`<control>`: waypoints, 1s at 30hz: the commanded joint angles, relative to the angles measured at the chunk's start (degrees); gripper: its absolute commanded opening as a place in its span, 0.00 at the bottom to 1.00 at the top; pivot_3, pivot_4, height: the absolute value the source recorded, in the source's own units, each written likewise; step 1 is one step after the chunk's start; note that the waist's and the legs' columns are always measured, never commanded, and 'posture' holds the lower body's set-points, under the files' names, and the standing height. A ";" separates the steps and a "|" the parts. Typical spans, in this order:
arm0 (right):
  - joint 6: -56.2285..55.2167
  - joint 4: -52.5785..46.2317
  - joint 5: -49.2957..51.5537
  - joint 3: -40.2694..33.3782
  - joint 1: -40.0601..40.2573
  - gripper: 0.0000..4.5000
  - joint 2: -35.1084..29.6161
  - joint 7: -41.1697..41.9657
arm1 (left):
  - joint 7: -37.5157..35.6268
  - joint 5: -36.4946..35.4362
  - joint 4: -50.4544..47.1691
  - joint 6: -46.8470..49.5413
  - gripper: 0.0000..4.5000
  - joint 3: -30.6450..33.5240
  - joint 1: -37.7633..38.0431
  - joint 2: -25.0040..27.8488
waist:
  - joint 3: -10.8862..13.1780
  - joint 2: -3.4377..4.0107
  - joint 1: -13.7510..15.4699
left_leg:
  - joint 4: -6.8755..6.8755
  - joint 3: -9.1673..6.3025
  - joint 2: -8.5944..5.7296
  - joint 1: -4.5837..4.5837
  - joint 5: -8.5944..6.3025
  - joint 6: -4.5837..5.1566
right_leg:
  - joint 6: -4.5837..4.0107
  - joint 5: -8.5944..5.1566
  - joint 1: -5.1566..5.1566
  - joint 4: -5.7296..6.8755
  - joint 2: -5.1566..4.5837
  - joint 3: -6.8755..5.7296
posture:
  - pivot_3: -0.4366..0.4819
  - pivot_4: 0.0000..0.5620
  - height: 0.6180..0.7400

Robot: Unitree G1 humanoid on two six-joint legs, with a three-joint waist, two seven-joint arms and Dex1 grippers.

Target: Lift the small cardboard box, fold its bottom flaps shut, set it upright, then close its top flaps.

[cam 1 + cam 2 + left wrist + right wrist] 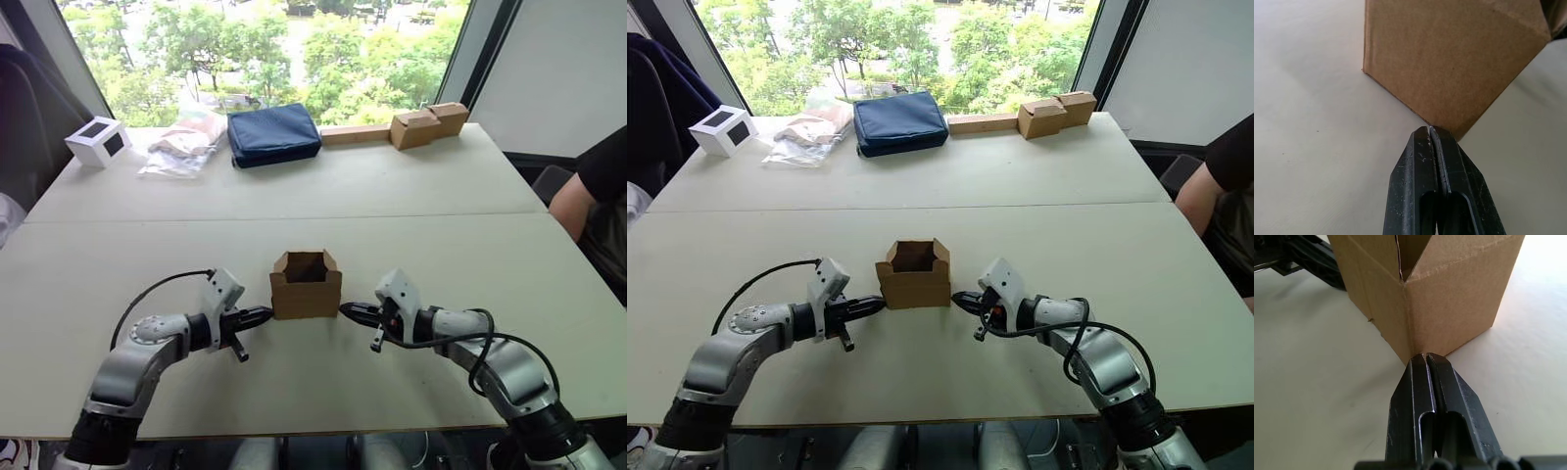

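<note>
The small cardboard box [306, 294] stands upright in the middle of the near table, its open end facing up. Its top flaps [306, 260] stick up around the opening. The bottom flaps are hidden under the box. My left gripper [266, 314] is shut, and its tip [1430, 129] touches the box's lower left corner. On the other side my right gripper [345, 310] is also shut, tip [1425, 356] against the lower right corner of the box [1449, 298]. Nothing is held between either pair of fingers.
Along the far edge lie a white cube box [98, 142], a plastic bag [181, 145], a dark blue pouch [272, 134] and tan boxes joined by a strip [426, 125]. A person's arm [588, 191] rests at the right table edge.
</note>
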 commanded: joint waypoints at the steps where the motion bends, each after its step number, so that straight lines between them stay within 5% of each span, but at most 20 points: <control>1: -1.34 -0.27 -0.86 -0.33 -0.42 0.00 0.31 1.25 | 1.03 0.02 -1.15 -0.72 0.01 -0.07 -0.28 0.88 | 0.00 0.00 0.09 | 0.00 0.00 0.00 0.01 0.00 0.00 | 0.00 0.00 0.01 0.00 0.00 0.00 | 0.48 0.27 0.98; 9: 4.45 -4.94 4.91 -7.30 -1.16 0.00 -6.21 7.14 | -1.10 -2.95 3.72 -1.72 0.01 7.34 -5.17 7.28 | 0.01 0.00 0.13 | -0.01 0.00 0.01 0.01 0.00 0.00 | 0.00 0.00 0.00 0.00 0.02 -0.02 | 0.48 0.27 0.98; 14: 4.48 0.23 7.49 -12.80 -9.59 0.00 -6.35 8.17 | -7.00 -10.06 0.50 2.64 0.01 7.84 -11.86 10.82 | 0.01 0.00 0.04 | 0.00 0.00 0.01 0.02 0.00 0.01 | 0.00 0.00 0.03 -0.04 0.01 -0.08 | 0.48 0.27 0.98; 30: -1.78 7.00 1.45 -3.23 -16.24 0.00 2.83 10.64 | -7.40 -6.29 3.25 -3.02 0.01 -1.75 -18.13 7.24 | 0.02 0.00 -0.25 | -0.07 0.04 0.00 0.02 0.01 0.00 | 0.00 0.00 -0.01 -0.01 0.18 -0.10 | 0.48 0.27 0.98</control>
